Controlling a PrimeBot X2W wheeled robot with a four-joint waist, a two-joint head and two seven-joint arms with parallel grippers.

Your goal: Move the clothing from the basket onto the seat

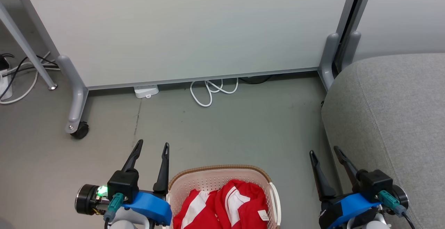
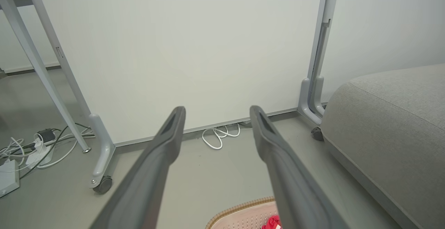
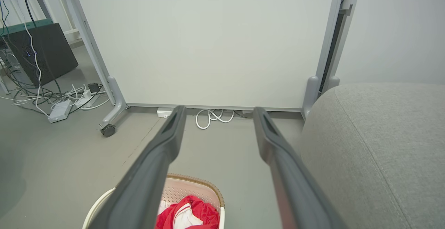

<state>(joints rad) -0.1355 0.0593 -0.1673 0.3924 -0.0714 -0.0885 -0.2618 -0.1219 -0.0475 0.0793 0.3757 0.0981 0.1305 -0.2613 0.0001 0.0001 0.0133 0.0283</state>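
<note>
Left tool (image 1: 153,143) stands open, its two long dark fingers spread and pointing away from the robot with nothing between them. It hangs over the grey floor (image 1: 226,124), and the basket (image 1: 215,182) lies just to its right. The inner finger lines up with the basket's brown rim in the head view, and whether they touch cannot be told. On the far side of the basket the right tool (image 1: 324,150) is equally open and empty, fingers splayed, with a strip of floor between it and the basket's white side handle. The seat (image 1: 393,117) lies just beside its outer finger, a broad grey upholstered cushion with a rounded corner and a seam line, running forward past the fingertips. Between the two tools sits the cream perforated basket, and the clothing (image 1: 240,201) lies inside it: red fabric bunched in a heap, with white stripes and a small white tag showing, nearer the robot than either tool's fingertips and apart from both. Ahead of both tools stands a pale partition panel (image 1: 191,31) on grey legs. One leg ends in a dark caster (image 1: 80,130) ahead and to the left of the left tool. At the panel's foot a white cable (image 1: 212,91) lies looped on the floor ahead of the gap between the tools, and a white power strip (image 1: 146,91) sits straight ahead of the left tool
</note>
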